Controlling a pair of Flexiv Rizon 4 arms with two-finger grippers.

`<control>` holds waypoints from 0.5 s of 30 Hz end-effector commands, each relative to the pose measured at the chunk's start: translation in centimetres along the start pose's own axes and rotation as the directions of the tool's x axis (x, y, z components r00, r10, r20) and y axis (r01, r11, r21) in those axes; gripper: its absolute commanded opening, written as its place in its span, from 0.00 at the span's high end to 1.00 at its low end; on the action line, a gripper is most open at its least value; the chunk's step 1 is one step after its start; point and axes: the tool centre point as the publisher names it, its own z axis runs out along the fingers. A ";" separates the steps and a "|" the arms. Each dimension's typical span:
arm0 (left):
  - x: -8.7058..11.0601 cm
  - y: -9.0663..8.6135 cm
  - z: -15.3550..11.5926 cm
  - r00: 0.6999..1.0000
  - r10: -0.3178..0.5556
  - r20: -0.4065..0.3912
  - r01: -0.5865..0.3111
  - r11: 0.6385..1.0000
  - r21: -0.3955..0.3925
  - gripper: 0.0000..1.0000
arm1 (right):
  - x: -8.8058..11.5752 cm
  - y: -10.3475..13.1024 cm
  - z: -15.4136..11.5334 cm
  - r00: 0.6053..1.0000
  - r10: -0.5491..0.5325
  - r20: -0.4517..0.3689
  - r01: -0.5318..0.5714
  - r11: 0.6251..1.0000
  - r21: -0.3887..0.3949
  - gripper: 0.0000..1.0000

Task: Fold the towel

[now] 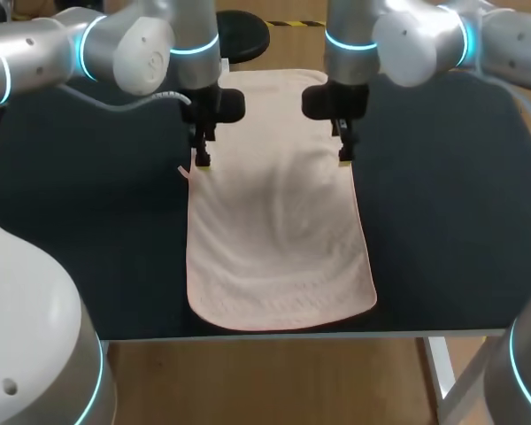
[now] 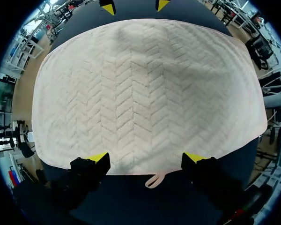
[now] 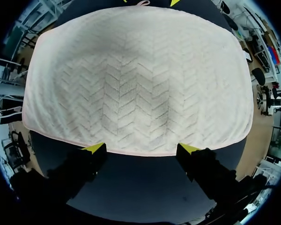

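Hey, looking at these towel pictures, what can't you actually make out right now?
Head view: parts of the towel's far end, hidden behind the left arm and right arm.
All views: exactly how high the left gripper and right gripper hover; no side angle shows it.
All views: the towel's underside, lying against the table.

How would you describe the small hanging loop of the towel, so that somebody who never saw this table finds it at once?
On the dark table lies one pale pink towel. Follow its left long edge to the left gripper; between its two fingers a small loop sticks out onto the table. Nothing else breaks the towel's smooth hem.
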 end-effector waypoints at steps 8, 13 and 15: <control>-0.9 0.5 1.2 0.999 -0.028 -0.019 0.029 1.000 0.011 0.00 | -0.7 0.0 1.3 0.999 0.021 -0.036 -0.021 1.000 0.017 0.00; -0.9 0.9 1.6 0.999 -0.044 -0.019 0.044 0.999 0.008 0.00 | -0.9 0.0 2.3 0.999 0.033 -0.037 -0.033 0.999 0.010 0.00; -1.0 1.1 1.8 0.999 -0.046 -0.011 0.046 0.999 0.002 0.00 | -0.9 0.1 2.5 0.999 0.035 -0.037 -0.035 0.999 0.007 0.00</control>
